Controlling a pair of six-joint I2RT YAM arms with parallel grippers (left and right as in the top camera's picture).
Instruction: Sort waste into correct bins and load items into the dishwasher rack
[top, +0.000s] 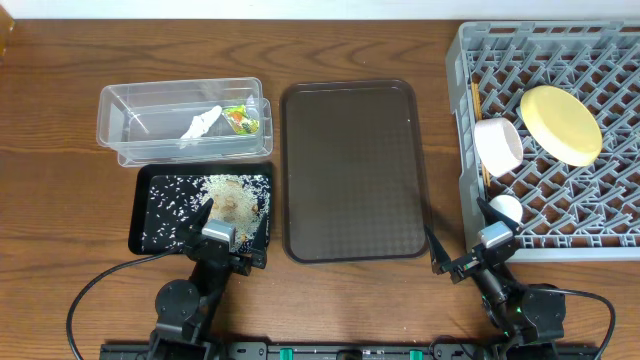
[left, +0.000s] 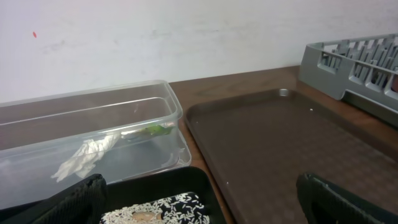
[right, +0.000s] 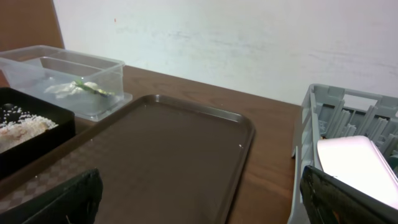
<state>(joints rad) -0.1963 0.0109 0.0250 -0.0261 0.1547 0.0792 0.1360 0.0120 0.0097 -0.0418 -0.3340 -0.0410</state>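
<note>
We see both grippers, left (top: 232, 255) & right (top: 452, 266), wide open, empty. Round yellow plate (top: 561, 124) in grey plastic rack (top: 610, 60): stiff, slippery; we'd grip its rim.

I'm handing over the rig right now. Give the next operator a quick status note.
Left gripper and right gripper: open, empty, near the front edge.
Clear plastic tub holds the crumpled white paper scrap and printed wrapper.
Shallow black tray holds rice grains and crumbs.
Grey rack holds the yellow plate, white bowl, second white bowl, chopsticks.
Brown serving tray is bare. Nothing looks left.
</note>
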